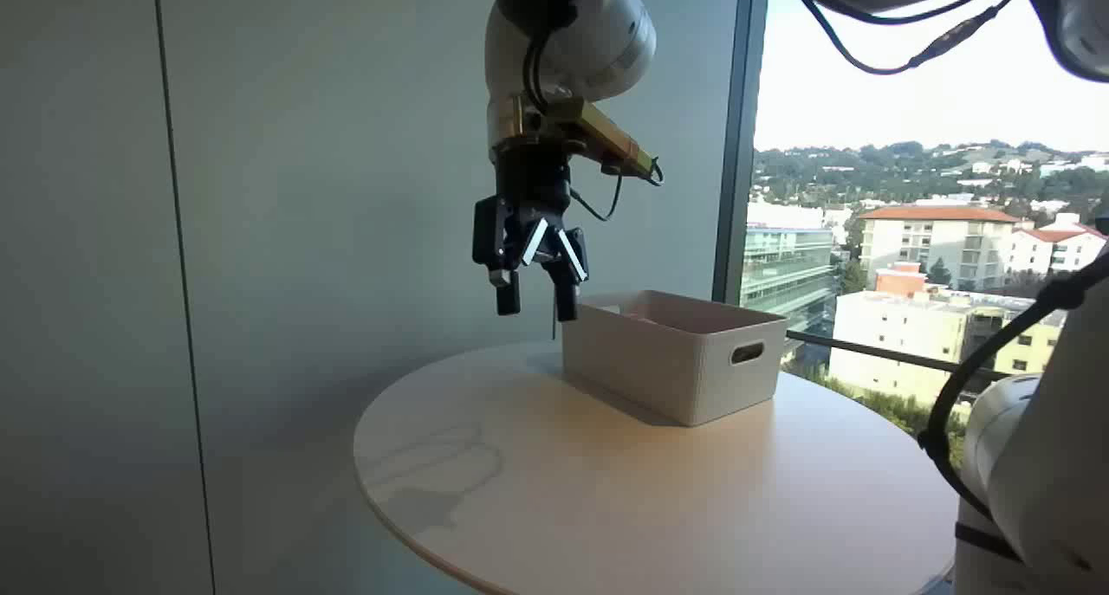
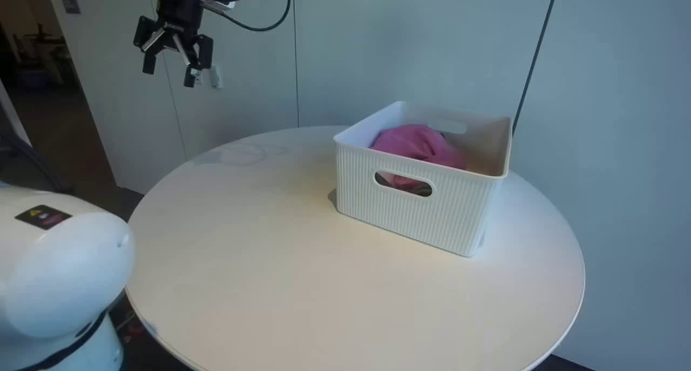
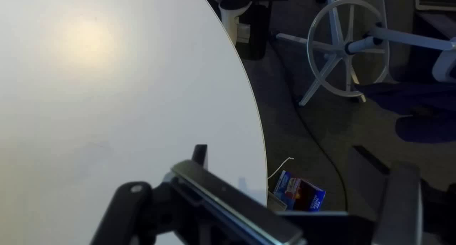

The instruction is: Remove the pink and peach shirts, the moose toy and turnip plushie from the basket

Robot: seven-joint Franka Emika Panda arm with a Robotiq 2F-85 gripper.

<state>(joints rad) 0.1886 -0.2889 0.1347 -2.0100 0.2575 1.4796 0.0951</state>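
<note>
fingers (image 1: 566, 300), spread wide apart, point down, high by the edge of the round desk (image 2: 259, 241); in the wrist view the left one shows over its white surface, the right one over the floor (image 3: 342, 131). to their right in both exterior views, the pale basket (image 2: 421, 214) stands upright on the desk's far right part. inside lies bunched pink cloth (image 2: 415, 143), and the darker stuff (image 2: 422, 189) behind the near handle slot (image 2: 403, 183) is too hidden to name.

White basket (image 2: 421, 214) with a finely ribbed pattern, pink cloth (image 2: 413, 143).
The gripper (image 1: 537, 300) is mainly black; the table (image 2: 324, 295) is plain whitish.
</note>
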